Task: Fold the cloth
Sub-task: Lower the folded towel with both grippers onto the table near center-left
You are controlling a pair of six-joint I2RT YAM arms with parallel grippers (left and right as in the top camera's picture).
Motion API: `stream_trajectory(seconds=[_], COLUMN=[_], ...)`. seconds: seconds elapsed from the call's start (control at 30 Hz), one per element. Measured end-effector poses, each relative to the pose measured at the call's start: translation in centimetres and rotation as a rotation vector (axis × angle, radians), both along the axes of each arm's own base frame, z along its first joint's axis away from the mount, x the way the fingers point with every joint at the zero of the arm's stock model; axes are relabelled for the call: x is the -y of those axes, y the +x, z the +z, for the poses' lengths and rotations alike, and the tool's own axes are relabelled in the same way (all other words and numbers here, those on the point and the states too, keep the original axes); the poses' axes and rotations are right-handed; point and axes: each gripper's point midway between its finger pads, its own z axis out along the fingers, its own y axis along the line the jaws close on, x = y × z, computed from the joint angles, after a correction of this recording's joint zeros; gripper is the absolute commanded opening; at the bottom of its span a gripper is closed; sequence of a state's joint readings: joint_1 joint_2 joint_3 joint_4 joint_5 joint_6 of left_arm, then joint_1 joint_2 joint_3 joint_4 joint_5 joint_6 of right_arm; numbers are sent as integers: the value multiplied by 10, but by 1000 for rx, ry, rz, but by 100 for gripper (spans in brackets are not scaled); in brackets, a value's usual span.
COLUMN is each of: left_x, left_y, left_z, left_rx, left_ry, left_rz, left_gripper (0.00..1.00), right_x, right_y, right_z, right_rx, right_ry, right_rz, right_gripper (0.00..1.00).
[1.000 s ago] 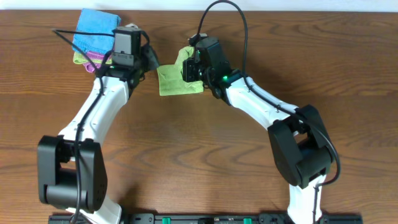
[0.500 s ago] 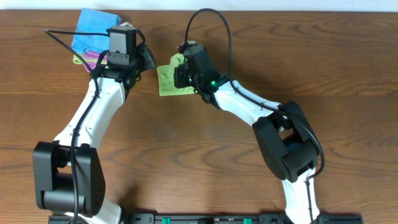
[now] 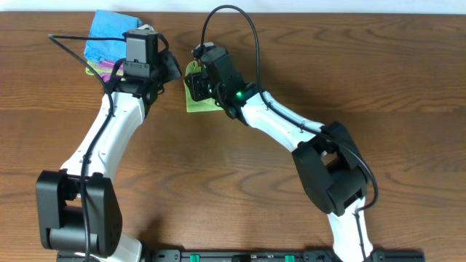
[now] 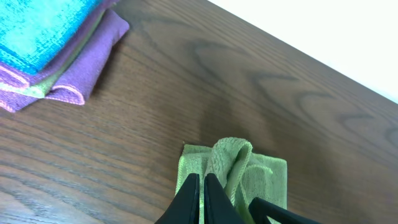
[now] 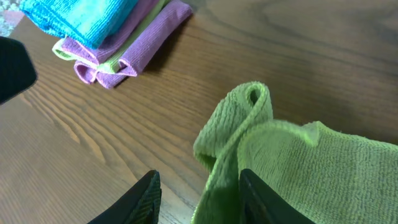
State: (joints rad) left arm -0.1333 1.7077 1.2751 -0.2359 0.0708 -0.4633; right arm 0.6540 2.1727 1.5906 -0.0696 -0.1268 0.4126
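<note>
Two fingers of the right gripper [image 5: 199, 177] stand wide apart, released rather than clamped. The lime-green terry cloth [image 5: 298, 162] lies bunched in the gap between them, its edge rising just ahead into a rolled loop. Whether either finger presses on the pile cannot be told.

The left gripper [image 4: 200, 178] is clenched, its black fingers nearly pressed together with nothing visible between them. Its tips hang in the air just left of the same cloth.

From overhead, the cloth rests on the brown wooden table [image 3: 240, 196] beneath the right gripper, toward the far edge, with the left gripper just beside it. Off to the left is a stack, with a bright blue cloth [image 5: 81, 15] on top and a purple cloth [image 5: 149, 34] under it.

The fold-over itself looks to be the step in hand, and only partly done: the cloth is doubled but lumpy. The next move probably calls for laying that loop flat so the edges meet, then lifting clear without dragging the layers askew.
</note>
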Motion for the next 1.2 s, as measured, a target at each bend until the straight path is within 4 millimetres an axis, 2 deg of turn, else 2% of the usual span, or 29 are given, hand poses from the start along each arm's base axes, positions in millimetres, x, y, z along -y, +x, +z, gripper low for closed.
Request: stream_trajectory(seconds=[0.37, 0.57, 0.67, 0.73, 0.77, 0.8, 0.83, 0.93, 1.03, 1.2], left_x=[-20, -26, -26, -26, -26, -27, -28, -30, -32, -41], left_y=[2, 3, 3, 3, 3, 3, 3, 3, 3, 2], left_z=[4, 4, 4, 4, 4, 4, 4, 4, 6, 17], left_rx=[8, 8, 8, 8, 8, 8, 9, 9, 13, 36], left_ry=[-1, -4, -4, -4, -4, -4, -2, -7, -8, -9], left_rz=[42, 57, 57, 57, 57, 58, 56, 63, 68, 86], left_gripper=[6, 6, 6, 7, 12, 23, 25, 30, 36, 45], right_x=[-10, -18, -19, -18, -18, -17, -17, -17, -19, -20], right_y=[-14, -22, -23, -24, -25, -26, -26, -27, -26, -24], right_z=[-2, -2, -2, -3, -4, -6, -7, -14, -30, -49], right_rx=[-46, -59, -62, -68, -73, -80, -84, -91, -102, -113], right_ry=[27, 43, 47, 43, 40, 34, 32, 24, 11, 2], right_rz=[72, 107, 115, 115, 115, 114, 115, 116, 109, 104], right_gripper=[53, 69, 71, 71, 71, 71, 70, 62, 52, 49])
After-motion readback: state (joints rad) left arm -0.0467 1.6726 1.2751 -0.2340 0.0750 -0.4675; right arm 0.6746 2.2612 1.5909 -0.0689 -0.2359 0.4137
